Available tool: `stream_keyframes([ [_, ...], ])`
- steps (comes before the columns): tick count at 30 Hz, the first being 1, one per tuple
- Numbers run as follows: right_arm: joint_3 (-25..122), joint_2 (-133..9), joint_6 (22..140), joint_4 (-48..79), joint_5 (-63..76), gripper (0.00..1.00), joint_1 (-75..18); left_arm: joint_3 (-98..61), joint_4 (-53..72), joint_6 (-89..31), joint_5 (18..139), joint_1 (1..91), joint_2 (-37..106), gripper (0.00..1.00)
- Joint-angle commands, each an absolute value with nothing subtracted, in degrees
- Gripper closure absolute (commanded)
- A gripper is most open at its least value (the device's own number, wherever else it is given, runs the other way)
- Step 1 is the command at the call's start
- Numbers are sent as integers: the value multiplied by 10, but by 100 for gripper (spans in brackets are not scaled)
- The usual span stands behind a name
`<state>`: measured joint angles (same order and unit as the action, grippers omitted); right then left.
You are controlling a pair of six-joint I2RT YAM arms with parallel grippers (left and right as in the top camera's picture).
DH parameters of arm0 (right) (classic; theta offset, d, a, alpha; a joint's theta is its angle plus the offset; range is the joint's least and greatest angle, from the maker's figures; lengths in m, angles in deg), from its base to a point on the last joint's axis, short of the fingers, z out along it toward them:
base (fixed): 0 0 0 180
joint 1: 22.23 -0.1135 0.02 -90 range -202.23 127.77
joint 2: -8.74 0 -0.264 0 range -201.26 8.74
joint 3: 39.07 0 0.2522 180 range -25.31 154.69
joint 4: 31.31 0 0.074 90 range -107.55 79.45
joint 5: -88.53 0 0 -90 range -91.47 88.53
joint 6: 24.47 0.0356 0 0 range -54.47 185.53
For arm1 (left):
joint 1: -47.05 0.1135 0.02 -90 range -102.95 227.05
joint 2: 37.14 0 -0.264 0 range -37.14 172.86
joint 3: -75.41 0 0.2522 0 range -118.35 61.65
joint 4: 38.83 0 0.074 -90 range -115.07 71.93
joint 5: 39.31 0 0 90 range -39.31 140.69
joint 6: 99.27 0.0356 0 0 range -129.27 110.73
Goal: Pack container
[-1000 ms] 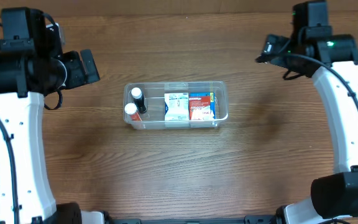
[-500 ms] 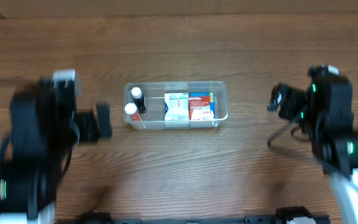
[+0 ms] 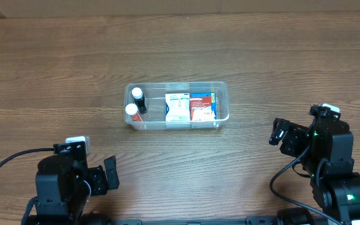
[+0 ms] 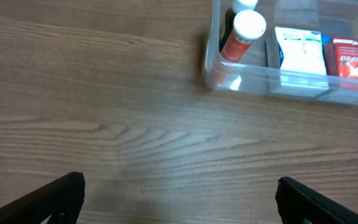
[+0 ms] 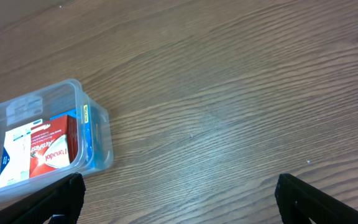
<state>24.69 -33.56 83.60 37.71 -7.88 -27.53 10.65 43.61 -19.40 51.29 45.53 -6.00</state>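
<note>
Five items sit inside the container (image 3: 227, 101): an upper bottle (image 3: 137, 93) and a lower bottle (image 3: 131, 110), both white-capped and upright at its left end, then a white box (image 3: 177, 107) and a red box (image 3: 202, 106) side by side toward the right end, with a blue box against the red one. The container is in the upper centre of the overhead frame, long axis left to right, flat on the worktop (image 3: 180, 178).

Left tool (image 4: 179, 198): fingers spread wide at the bottom corners of its wrist view, nothing between them. It is aimed at bare worktop below the container's left end. Right tool (image 5: 179, 198): also spread wide and empty, with the container's right end at the left edge of its view. Both arms are folded low, at the lower left and lower right of the overhead frame, well apart from the container.

Step, as a judgement: no loose item shows anywhere on the worktop, so loading looks finished and the task is at or near its end. No lid is in view. The next move calls for little. If another item or a lid turns up, either tool is already open for a pick but would need a long reach up-frame.

Surface: brown wood-grain worktop, matte and even. A black cable (image 3: 5, 167) trails off at the lower left. A paler strip runs along the top edge of the overhead frame; I cannot tell what it is. Nothing more of the room shows.
</note>
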Motion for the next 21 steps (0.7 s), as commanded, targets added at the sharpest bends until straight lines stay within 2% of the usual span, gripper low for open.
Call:
stream_keyframes([
  [1, 246, -335, 840, 374, -84, 0, -277, 109, 437, -200, 505, 454, -64, 0],
  [9, 245, -309, 840, 399, -84, 0, -279, 109, 437, -200, 505, 454, -64, 0],
  [13, 234, -248, 830, 412, -85, 0, -279, 109, 437, -200, 505, 454, -64, 0],
  [16, 154, -170, 821, 346, -66, 0, -279, 109, 437, -200, 505, 454, -64, 0],
  [21, -55, -22, 818, 125, 3, 0, -293, 109, 437, -200, 505, 454, -64, 0],
])
